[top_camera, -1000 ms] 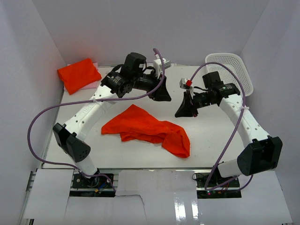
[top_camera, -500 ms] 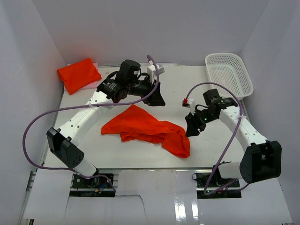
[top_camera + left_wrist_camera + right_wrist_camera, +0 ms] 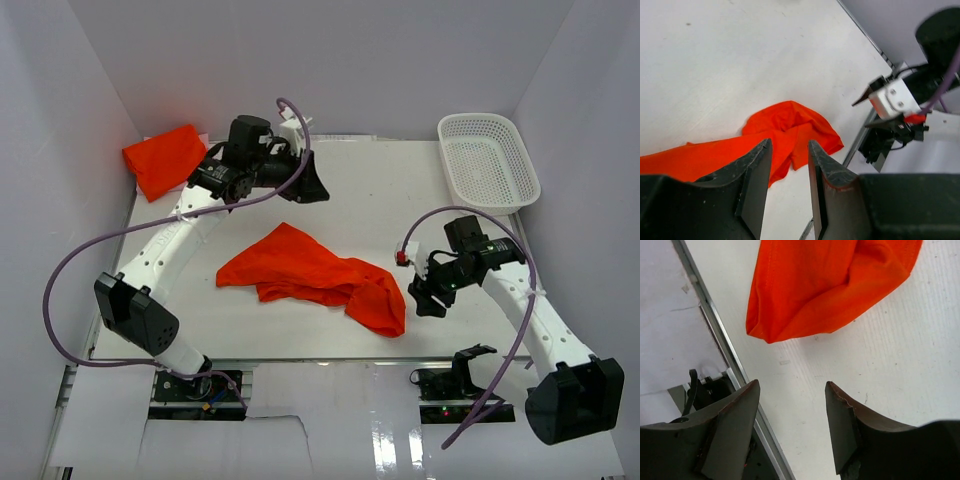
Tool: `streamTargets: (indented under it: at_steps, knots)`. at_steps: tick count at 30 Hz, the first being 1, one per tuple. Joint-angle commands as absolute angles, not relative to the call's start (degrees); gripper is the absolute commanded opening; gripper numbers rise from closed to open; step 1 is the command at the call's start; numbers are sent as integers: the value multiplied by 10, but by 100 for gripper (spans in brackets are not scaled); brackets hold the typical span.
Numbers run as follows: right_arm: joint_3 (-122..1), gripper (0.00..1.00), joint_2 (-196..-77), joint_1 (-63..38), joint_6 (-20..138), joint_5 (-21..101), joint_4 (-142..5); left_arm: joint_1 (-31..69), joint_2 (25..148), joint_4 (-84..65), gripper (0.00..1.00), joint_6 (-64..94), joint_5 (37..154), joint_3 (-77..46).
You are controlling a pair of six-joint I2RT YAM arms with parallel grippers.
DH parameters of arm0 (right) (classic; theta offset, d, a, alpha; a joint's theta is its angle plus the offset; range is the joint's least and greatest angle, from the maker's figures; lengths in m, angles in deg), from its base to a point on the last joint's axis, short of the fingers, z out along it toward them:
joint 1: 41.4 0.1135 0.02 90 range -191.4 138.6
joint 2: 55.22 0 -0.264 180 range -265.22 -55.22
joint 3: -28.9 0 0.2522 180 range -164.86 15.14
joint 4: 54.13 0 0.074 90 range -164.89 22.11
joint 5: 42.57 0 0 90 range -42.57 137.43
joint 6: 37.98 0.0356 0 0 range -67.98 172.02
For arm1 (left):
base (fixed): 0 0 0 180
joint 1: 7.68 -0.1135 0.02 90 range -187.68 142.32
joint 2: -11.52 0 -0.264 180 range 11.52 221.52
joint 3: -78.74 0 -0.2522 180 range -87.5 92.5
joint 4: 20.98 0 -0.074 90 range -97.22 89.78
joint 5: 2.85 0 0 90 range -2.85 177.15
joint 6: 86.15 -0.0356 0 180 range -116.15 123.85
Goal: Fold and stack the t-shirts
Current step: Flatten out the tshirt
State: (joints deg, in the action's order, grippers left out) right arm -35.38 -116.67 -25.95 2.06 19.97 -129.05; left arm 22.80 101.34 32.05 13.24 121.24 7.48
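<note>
One orange-red t-shirt (image 3: 310, 275) lies crumpled in the middle of the table, and its right end reaches toward the front edge. A second t-shirt (image 3: 168, 158) sits folded at the back left corner. My left gripper (image 3: 312, 185) hovers over the back of the table, behind the crumpled shirt. In the left wrist view its jaws (image 3: 789, 145) stand apart and empty, with the shirt (image 3: 785, 125) below them. My right gripper (image 3: 425, 298) is low, just right of the shirt's right end. It (image 3: 792, 385) is open above bare table, the shirt's edge (image 3: 825, 285) a little ahead of it.
A white mesh basket (image 3: 488, 160) stands at the back right corner. The table's metal front rail (image 3: 725, 355) runs close beside my right gripper's left finger. White walls close in the left, back and right sides.
My right arm has swung from the back middle down to the front right beside the crumpled shirt, and its jaws have opened. My left gripper has drawn back and to the left.
</note>
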Motion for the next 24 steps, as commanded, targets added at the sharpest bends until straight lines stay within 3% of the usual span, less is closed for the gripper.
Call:
streamTargets:
  at_steps: [1, 9, 18, 24]
  knots:
    - [-336, 61, -1145, -244, -52, 200, -1309, 171, 1008, 304, 46, 172, 1216, 69]
    - [-290, 59, -1117, -201, -56, 226, -1285, 160, 1013, 300, 47, 184, 1195, 54]
    - [-239, 57, -1064, -88, -49, 289, -1238, 160, 1033, 290, 47, 191, 1190, 49]
    - [-228, 57, -1084, -62, -48, 292, -1208, 160, 1037, 288, 47, 190, 1186, 42]
